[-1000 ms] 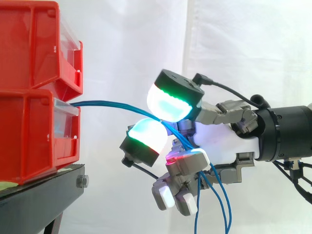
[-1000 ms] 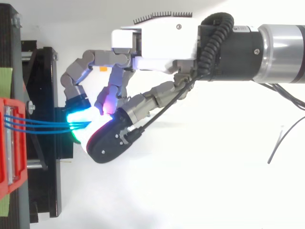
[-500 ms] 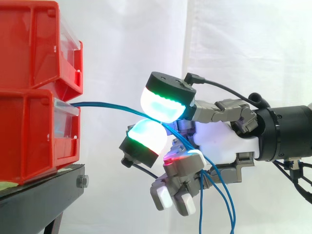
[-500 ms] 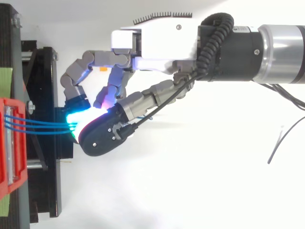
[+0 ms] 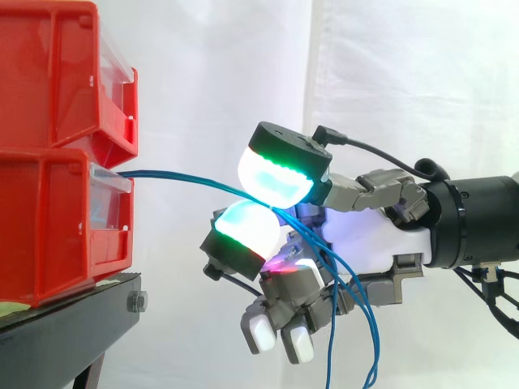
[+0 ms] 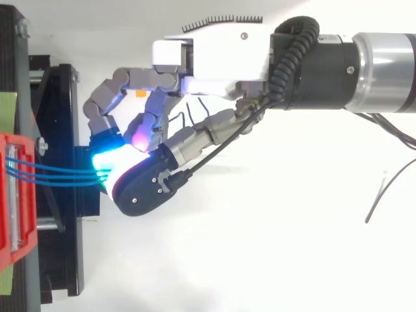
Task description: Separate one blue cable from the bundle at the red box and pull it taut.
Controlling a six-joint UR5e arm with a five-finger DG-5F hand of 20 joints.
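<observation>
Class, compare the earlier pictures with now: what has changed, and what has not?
The lower fingers of the hand curled down toward the red plastic bins; the thin blue cables swung loosely beneath it. The pads still pinch the cables; bins and black stand unmoved.

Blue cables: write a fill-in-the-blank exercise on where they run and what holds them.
The cables leave the ____ of the two stacked red bins.
Past the hand, which pinches them between two pads, their loose ends hang ____.
The bins rest on a stand coloured ____.
Missing words: lower; down; black.
</observation>
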